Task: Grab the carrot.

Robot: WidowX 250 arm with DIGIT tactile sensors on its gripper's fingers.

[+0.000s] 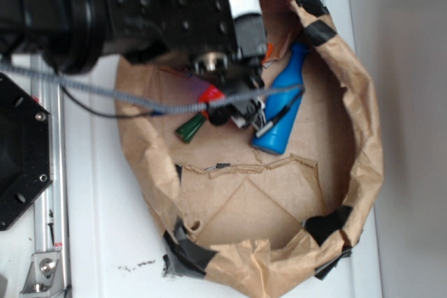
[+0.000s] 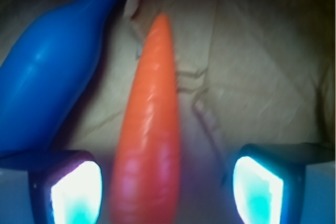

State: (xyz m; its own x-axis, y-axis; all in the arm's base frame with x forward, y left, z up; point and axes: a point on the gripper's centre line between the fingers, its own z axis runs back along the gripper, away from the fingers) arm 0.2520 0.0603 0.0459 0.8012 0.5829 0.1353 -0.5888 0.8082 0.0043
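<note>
The carrot [image 2: 149, 124] lies on the brown paper, its glossy orange body running up the wrist view with the pointed tip far from me. My gripper [image 2: 167, 190] is open and straddles the thick end, with a gap on each side; the carrot sits nearer the left finger [image 2: 76, 192]. In the exterior view only the carrot's dark green stem [image 1: 190, 128] and a bit of orange [image 1: 213, 93] show from under my gripper [image 1: 234, 106]. A blue bottle [image 2: 50, 77] lies just left of the carrot.
Everything sits inside a crumpled brown paper bag [image 1: 363, 137] with rolled walls and black tape patches. The blue bottle [image 1: 283, 106] lies by my gripper in the bag. A grey cable [image 1: 126, 99] crosses the bag. A black mount [image 1: 21, 151] stands at left.
</note>
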